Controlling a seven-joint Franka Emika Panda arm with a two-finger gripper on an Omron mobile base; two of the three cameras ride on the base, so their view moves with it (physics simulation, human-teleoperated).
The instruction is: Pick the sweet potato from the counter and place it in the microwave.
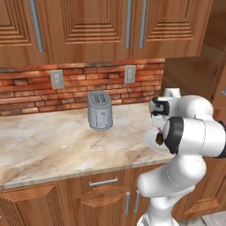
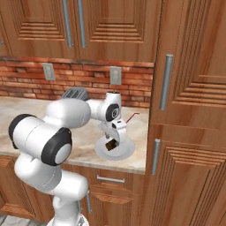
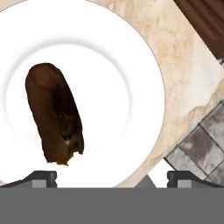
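- the small oblong dark reddish-brown sweet potato (image 3: pixel 54 113) lies on a round white plate (image 3: pixel 131 65), which sits on the beige marble-look counter (image 1: pixel 53 141) near its right end and front edge, beside the tall wooden cabinet (image 2: pixel 190 110).
- the white arm's two-finger gripper (image 2: pixel 113 142) hangs just above the plate with its jaws spread wide and nothing between them; in the hand view the two dark fingertips (image 3: pixel 43 177) stand far apart at the bottom.
- the step in hand looks like the approach for the pick: the potato is not yet grasped.
- in the hand view the potato lies toward the left fingertip rather than midway, so the next move likely calls for centring the jaws across its narrow width, lowering, then closing.
- a silver toaster (image 1: pixel 99 110) stands well apart, far back to the left by the red brick wall (image 1: pixel 26 95).
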